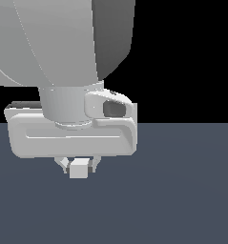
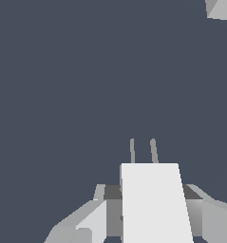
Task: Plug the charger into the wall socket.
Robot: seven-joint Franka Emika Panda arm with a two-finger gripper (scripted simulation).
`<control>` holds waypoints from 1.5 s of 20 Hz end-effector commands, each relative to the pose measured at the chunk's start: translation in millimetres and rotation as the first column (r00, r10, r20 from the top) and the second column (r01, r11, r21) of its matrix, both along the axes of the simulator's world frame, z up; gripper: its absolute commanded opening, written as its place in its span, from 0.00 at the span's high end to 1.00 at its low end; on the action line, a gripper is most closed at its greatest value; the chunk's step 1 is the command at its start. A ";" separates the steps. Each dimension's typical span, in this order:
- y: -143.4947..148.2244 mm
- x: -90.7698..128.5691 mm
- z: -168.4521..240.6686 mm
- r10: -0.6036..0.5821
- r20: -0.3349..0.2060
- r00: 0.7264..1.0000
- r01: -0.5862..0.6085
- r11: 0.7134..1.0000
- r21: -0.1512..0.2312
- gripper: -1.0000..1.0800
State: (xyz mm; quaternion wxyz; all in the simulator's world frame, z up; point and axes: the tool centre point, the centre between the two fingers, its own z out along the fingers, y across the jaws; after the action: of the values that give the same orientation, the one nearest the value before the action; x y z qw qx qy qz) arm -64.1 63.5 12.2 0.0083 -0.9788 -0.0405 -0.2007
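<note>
Charger (image 1: 79,168) is sitting between the two fingers of the gripper (image 1: 79,166), directly under the wide pale hand of the arm (image 1: 63,43), which is filling the upper left of the exterior view. The fingers (image 1: 63,164) are pressing in on both sides of the small off-white block, so the gripper is clenched around it and is holding it above the dark grey floor (image 1: 182,200). In the wrist view the charger (image 2: 155,204) is showing as a pale block with two thin grey prongs (image 2: 154,151) sticking out of its far end, side by side and pointing away from the hand, while the gripper (image 2: 153,213) is closing on it from either side with its finger (image 2: 84,223) visible next to the block.

A light-grey corner of the socket (image 2: 222,9) is just showing at the edge of the wrist view, well apart from the prongs and off to one side of the line they are pointing along; its holes are lying outside the picture. The socket is not appearing in the exterior view. Only bare floor (image 2: 62,95) is lying between the prongs and that corner, and nothing is standing in the way.

No writing, brand or label is showing on any surface
</note>
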 end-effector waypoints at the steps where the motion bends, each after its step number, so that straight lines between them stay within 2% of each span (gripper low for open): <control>1: 0.0 0.4 -0.6 0.000 0.000 1.000 0.000 1.000 0.000 1.00; 10: -6.6 3.5 9.5 -0.025 0.000 1.000 0.025 1.000 0.001 1.00; 22: -52.5 23.0 72.0 -0.193 0.000 0.981 0.193 0.981 0.006 1.00; 30: -66.0 27.5 87.9 -0.236 0.000 0.972 0.236 0.972 0.002 1.00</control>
State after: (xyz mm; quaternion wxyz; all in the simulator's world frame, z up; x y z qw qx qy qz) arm -36.8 -1.3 98.9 -0.0140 -0.9767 0.0742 -0.2010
